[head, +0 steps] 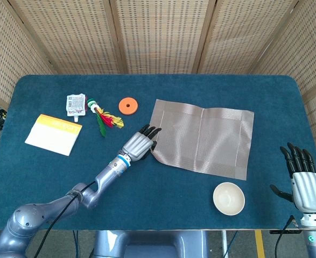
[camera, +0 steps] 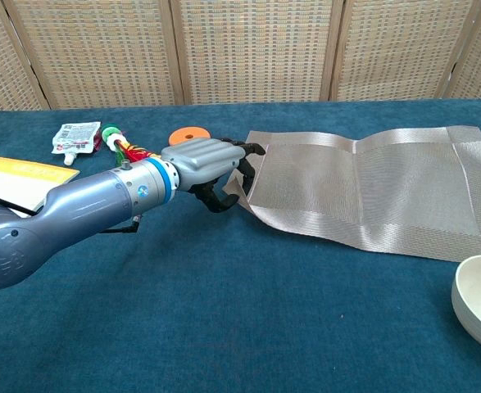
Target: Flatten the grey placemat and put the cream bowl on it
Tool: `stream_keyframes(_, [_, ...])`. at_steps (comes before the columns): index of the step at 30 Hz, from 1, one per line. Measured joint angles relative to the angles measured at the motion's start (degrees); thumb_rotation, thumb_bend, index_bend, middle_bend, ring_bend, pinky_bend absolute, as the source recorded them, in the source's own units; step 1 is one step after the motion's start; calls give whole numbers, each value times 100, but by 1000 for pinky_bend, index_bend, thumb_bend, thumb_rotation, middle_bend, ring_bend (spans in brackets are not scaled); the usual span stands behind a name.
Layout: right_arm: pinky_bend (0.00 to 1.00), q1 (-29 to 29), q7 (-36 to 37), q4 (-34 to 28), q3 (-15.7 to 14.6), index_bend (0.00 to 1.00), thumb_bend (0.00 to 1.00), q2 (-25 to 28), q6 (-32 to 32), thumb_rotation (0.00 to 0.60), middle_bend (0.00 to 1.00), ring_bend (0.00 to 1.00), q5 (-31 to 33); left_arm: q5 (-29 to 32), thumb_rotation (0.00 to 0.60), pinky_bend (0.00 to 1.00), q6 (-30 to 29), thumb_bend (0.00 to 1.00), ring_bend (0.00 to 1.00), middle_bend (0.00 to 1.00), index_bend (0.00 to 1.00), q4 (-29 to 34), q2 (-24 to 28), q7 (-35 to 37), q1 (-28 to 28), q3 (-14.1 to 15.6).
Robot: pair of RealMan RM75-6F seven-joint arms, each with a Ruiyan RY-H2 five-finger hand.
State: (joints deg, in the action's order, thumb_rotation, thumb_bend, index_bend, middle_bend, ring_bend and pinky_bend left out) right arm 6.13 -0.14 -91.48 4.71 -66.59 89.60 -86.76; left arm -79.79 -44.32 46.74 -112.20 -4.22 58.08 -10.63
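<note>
Two robot hands are in play over the blue tabletop [head: 163,215]: the left robot hand [head: 139,144] [camera: 201,160] pinches the near-left edge of the grey placemat [head: 203,137] [camera: 371,192], fingers curled around the fabric, while the right robot hand [head: 302,177] hovers apart with fingers spread, grasping nothing, off to the right of the placemat near the tabletop's front edge. That placemat lies spread out with a crease down its middle and its gripped corner lifted. Cream bowl [head: 229,198] [camera: 478,301] sits just in front of the placemat's near right corner, not touching it. Left of the placemat rest an orange disc [head: 128,105], a feathered shuttlecock [head: 104,116], a small pouch [head: 75,104] and a yellow-and-white booklet [head: 53,134].
</note>
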Motion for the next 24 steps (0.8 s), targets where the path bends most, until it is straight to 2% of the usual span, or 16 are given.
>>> stream_keyframes(6, [0, -36, 8, -64, -1, 57, 0, 35, 65, 600, 0, 0, -84, -50, 600, 0, -282, 566, 0, 0, 763, 724, 474, -247, -271, 153])
stream_keyframes(12, [0, -49, -16, -102, -16, 80, 0, 45, 73, 600, 0, 0, -147, -40, 600, 0, -586, 571, 0, 0, 765, 1828, 1162, -816, -648, 371])
stream_keyframes(19, [0, -61, -53, -144, -31, 90, 0, 42, 77, 600, 0, 0, -212, 51, 600, 0, -796, 574, 0, 0, 770, 3194, 2098, -1622, -1096, 764])
stream_keyframes(24, [0, -68, -102, -160, -46, 92, 0, 24, 68, 600, 0, 0, -258, 30, 600, 0, -941, 574, 0, 0, 772, 3833, 2632, -1961, -1385, 1117])
